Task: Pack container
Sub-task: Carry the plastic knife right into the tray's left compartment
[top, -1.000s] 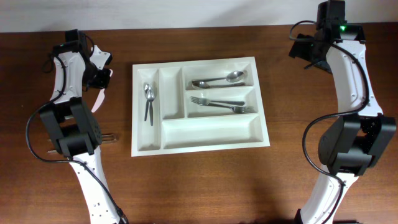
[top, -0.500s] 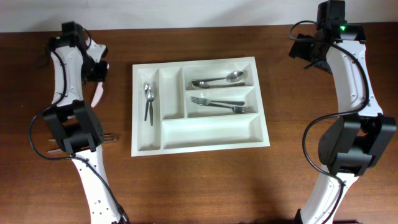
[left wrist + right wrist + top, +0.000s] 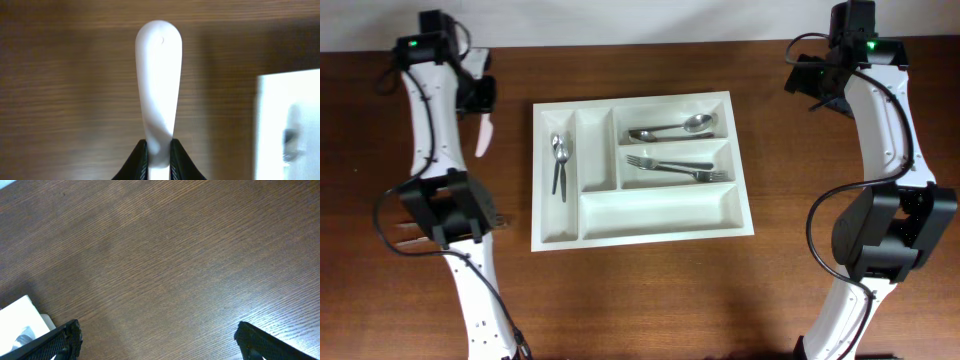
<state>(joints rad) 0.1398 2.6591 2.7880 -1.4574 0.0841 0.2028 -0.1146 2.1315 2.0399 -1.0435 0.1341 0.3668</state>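
Your left end effector point(image 3: 159, 156) has swung toward the worktop's point(image 3: 640, 300) far-left corner, clamped on a white utensil point(image 3: 158, 80); the right end effector point(image 3: 157, 340) gapes empty. The container point(image 3: 537, 180), mid-worktop, holds spoons point(image 3: 670, 128) and forks point(image 3: 680, 168), with two compartments unfilled.

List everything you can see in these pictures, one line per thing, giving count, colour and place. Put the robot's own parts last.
white rectangular plastic cutlery tray: one, white, table centre, five compartments
small metal spoons: two it seems, silver, leftmost narrow compartment
large metal spoon: at least one, silver, top wide compartment
metal forks: two it seems, silver, middle wide compartment
white plastic utensil: one, white, left of the tray, in the left gripper
metal pieces: two, silver, left of the tray, mostly hidden by the left arm
brown wooden table: one, brown, under everything
left gripper: one, black, shut on the utensil
right gripper: one, black, open, empty, over bare table
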